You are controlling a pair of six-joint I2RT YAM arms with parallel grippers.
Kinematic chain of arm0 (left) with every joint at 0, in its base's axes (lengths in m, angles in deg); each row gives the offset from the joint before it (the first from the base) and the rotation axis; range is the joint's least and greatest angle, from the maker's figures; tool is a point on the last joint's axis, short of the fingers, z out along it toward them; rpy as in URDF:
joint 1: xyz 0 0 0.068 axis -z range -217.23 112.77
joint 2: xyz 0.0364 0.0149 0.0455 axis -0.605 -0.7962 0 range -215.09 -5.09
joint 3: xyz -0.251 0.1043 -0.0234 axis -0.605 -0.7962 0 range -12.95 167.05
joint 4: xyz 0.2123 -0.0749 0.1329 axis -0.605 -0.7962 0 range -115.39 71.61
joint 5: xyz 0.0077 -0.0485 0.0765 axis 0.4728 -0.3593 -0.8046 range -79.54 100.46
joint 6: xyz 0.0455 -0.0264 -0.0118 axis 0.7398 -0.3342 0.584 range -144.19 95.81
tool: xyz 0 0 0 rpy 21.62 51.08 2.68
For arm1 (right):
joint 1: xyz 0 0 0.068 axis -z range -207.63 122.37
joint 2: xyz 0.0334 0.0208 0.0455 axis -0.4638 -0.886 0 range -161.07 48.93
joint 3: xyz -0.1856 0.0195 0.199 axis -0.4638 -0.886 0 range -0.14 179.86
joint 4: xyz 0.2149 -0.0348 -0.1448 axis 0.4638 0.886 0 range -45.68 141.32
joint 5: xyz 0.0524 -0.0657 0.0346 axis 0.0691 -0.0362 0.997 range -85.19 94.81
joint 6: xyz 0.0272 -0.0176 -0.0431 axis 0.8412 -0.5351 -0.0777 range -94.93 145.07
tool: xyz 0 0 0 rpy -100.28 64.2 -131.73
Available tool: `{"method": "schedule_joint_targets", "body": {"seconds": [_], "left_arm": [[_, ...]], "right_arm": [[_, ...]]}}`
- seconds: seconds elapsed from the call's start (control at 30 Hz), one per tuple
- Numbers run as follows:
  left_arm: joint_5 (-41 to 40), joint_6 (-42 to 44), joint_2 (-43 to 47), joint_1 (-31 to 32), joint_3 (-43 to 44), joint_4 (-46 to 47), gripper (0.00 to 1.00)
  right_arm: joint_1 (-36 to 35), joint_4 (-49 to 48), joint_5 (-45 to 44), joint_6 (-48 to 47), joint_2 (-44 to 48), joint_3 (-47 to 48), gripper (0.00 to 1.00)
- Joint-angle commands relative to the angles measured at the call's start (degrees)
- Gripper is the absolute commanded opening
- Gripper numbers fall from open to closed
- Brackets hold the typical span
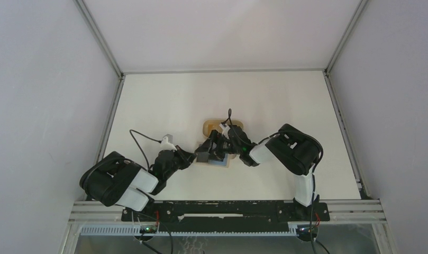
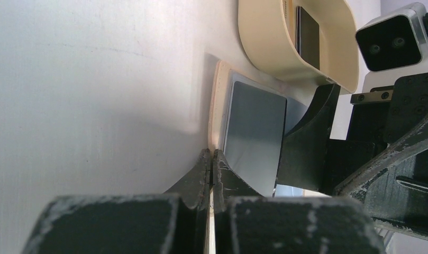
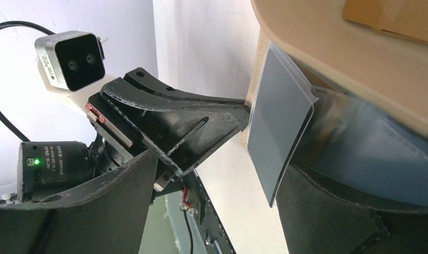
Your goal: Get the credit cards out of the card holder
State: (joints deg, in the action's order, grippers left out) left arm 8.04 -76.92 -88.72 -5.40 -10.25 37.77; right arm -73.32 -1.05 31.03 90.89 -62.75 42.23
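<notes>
The tan card holder [image 1: 222,163] lies on the table in front of the oval tray. My left gripper [image 2: 210,154] is shut on its thin tan edge [image 2: 217,100]. A dark grey card [image 2: 255,132] sticks out of the holder, tilted up. My right gripper [image 3: 217,169] is open, with one finger [image 3: 333,211] against the raised card [image 3: 278,121] and the other off to the side. The holder's tan edge [image 3: 243,137] shows behind the card. A black card [image 2: 308,37] lies in the tray. In the top view both grippers, left [image 1: 199,155] and right [image 1: 215,150], meet over the holder.
The tan oval tray [image 1: 208,127] stands just beyond the holder, its wall [image 2: 264,47] close to both grippers; it also fills the top of the right wrist view [image 3: 360,58]. White table surface lies all round. Metal frame rails border the table.
</notes>
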Motion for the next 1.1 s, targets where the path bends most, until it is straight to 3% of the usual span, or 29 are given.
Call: {"method": "schedule_joint_targets", "body": {"seconds": [0.0,0.43,1.07], "left_arm": [[0.4,0.1,-1.1,0.2,0.5,-2.7,0.00],[0.1,-0.1,-1.1,0.1,0.2,-2.8,0.00],[-0.1,-0.4,-1.3,0.1,0.1,-2.6,0.00]], "right_arm": [[-0.8,-3.3,2.0,1.6,-1.4,2.6,0.86],[-0.7,-5.5,3.2,2.9,-1.4,4.2,0.84],[0.9,-5.7,3.4,1.2,5.0,-1.0,0.83]]}}
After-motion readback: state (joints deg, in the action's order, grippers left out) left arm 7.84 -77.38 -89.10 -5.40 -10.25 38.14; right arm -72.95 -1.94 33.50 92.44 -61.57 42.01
